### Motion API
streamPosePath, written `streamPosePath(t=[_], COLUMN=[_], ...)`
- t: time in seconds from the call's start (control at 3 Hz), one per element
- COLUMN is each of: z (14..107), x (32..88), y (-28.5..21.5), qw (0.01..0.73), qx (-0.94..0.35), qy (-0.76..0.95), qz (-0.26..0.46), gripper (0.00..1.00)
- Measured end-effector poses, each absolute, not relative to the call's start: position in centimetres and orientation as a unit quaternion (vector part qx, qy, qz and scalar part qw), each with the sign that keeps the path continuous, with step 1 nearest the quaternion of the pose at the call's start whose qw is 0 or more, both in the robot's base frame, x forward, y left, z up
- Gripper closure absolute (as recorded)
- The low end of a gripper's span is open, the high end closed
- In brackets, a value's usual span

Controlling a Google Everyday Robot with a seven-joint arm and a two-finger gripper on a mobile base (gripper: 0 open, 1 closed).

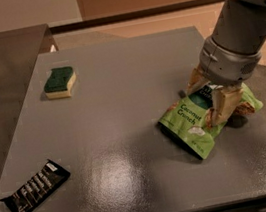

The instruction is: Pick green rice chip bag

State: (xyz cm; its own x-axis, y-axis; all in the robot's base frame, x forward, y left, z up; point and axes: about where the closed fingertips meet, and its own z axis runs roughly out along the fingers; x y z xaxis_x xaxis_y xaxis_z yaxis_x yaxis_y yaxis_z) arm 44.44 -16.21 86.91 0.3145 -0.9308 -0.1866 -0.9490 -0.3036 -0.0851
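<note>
Jaws, spread open, straddle the green rice chip bag (190, 121), partly hiding its dark top.

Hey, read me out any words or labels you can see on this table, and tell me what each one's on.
"Coconut Crunch": dark-green lettering on the green rice chip bag.
Same bag, dark-green top: a small white mark, partly behind the gripper, which sits over the bag's upper end; unreadable.
Black wrapper: white print, too blurred to read.
Sponge: no text.
</note>
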Motion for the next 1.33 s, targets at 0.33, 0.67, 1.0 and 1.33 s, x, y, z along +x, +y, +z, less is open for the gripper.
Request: streamPosePath(t=[0.33,0.67,1.0,1.33], z=[88.8,91.5,94.1,96.7], x=[45.0,46.4,48.1,49.5], y=[-15.4,-14.4,-13.6,-12.9], qw=[0.104,0.127,0.147,0.173], qx=[-0.805,-0.803,-0.800,-0.794], qy=[0.582,0.580,0.581,0.582], qz=[0.048,0.045,0.038,0.027], gripper=[0.87,1.00,1.00,1.00])
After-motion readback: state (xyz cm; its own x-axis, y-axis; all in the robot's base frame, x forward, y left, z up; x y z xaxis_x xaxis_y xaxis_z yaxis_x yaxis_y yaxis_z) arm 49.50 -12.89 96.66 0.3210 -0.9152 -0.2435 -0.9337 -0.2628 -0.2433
